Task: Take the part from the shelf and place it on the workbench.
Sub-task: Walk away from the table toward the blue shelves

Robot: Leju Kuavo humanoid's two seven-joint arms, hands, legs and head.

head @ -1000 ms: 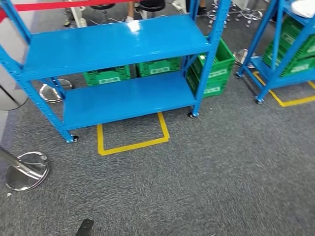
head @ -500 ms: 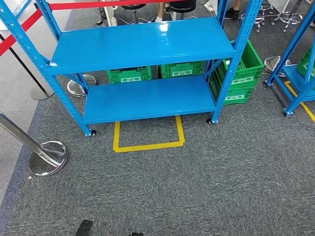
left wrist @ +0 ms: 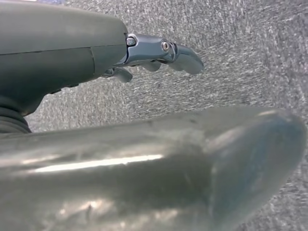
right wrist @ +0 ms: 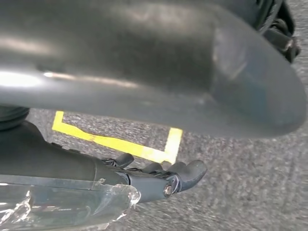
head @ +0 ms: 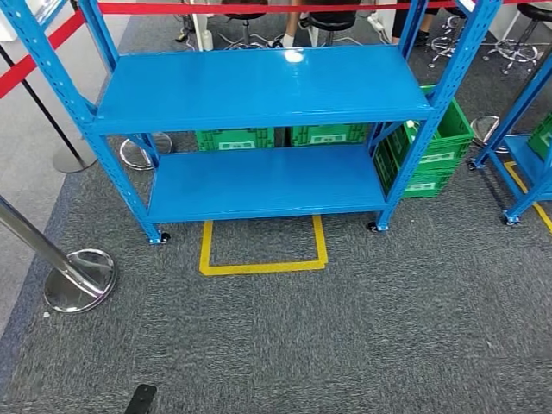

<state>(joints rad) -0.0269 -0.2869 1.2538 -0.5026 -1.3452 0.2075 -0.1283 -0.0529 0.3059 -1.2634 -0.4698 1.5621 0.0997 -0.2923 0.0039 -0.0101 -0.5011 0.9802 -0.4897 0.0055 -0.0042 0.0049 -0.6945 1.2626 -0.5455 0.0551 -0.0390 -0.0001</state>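
From the head view, the blue shelf (head: 260, 86) stands with both boards bare; no part on it (no counter either).

Left hand (left wrist: 160, 53): fingers loosely extended, holding nothing.

Right hand (right wrist: 160, 180): likewise empty.

Shelf (head: 260, 86) top cut off; crates (head: 235, 138) partly hidden.

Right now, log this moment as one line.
stage: facing blue shelf | left robot hand: holds nothing, over carpet | right robot hand: holds nothing, yellow floor tape beyond it | behind shelf: green crates
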